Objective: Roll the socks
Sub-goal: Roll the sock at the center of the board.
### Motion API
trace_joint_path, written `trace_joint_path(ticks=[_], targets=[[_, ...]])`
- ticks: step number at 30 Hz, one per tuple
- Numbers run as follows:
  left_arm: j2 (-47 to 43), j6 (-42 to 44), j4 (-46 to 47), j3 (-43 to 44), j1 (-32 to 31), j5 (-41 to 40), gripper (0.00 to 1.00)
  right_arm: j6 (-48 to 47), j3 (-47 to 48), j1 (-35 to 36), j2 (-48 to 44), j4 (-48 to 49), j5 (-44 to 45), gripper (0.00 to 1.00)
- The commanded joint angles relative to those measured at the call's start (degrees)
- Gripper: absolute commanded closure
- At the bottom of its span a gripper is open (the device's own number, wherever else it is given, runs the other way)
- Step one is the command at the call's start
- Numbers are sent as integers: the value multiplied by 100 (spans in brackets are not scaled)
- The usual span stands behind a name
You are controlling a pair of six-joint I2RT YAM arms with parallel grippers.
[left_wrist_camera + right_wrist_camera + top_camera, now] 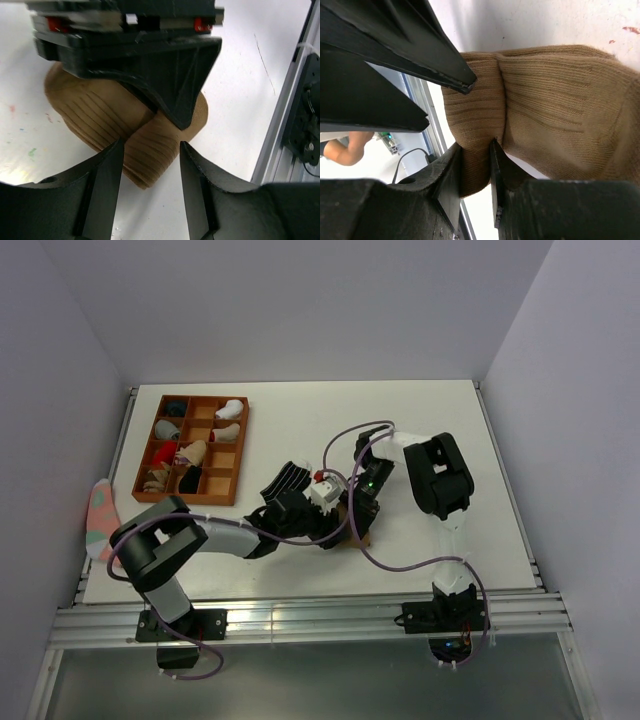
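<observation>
While right pincer (476,150) nips tan sock (555,115) — left pincer (151,145) straddles it.

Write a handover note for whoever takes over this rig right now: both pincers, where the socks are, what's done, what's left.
Left pincer: open, its fingers on either side of the tan sock's folded end.
Right pincer: shut on a fold of that sock.
Tan sock: on the table, toward the near edge, between both arms.
Black striped sock: on the table beside the left wrist, not held, looks unrolled.
Done: tan sock partly folded over, no finished roll.
Left: finish rolling the tan sock, then roll the striped one.
</observation>
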Motion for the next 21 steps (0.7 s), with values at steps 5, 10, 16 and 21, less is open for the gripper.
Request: trace_joint_path(ticks=[5, 10, 16, 21], targets=[[258, 157, 128, 236, -113, 360, 46, -95, 194, -71, 212, -198, 353, 71], [460, 60, 172, 262, -122, 272, 46, -59, 203, -62, 238, -137, 309, 71], [715, -72, 189, 280, -139, 211, 46, 20, 115, -62, 212, -14, 291, 71], [908, -195, 119, 350, -192, 193, 55, 108, -16, -80, 124, 127, 318, 70]])
